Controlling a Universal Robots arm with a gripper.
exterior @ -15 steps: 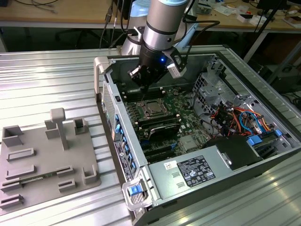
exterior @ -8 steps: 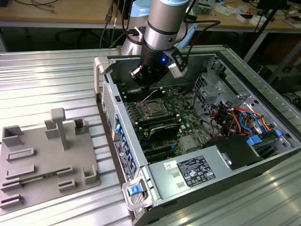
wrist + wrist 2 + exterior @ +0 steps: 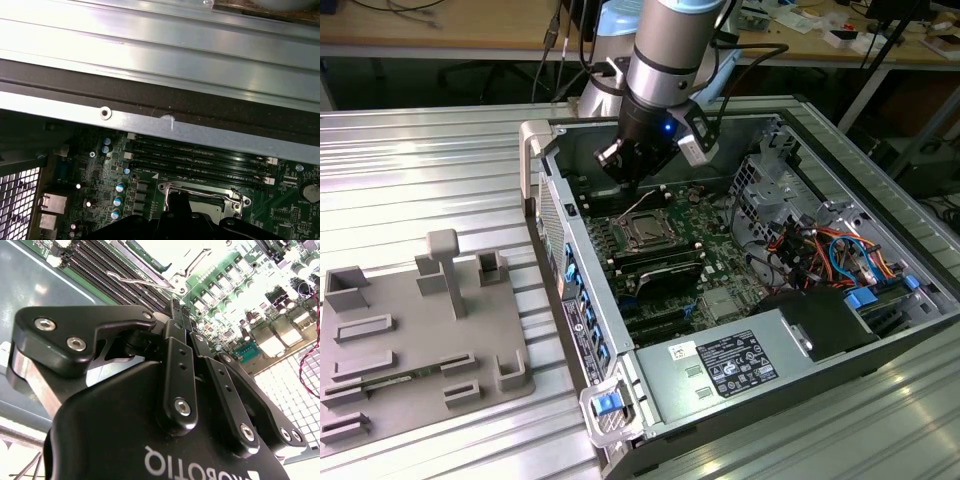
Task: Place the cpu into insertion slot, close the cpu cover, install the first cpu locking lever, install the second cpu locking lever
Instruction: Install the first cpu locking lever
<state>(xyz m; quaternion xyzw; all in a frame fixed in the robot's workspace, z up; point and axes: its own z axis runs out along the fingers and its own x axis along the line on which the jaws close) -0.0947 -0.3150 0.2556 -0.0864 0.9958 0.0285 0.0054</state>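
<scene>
Exterior view puts the gripper (image 3: 630,180), jaws pinched narrow on nothing visible, just above the socket (image 3: 646,232), whose thin lever (image 3: 132,279) stands loose beside it; pushing that down likely needs a slow, square press.

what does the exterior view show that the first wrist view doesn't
Exterior view: a grey tray on the exterior view's left of the computer case, the power supply, coloured cables. First wrist view: a screw hole in the case's rim, a mesh grille. Both: the socket, the memory slots, the end effector over the green board.
</scene>
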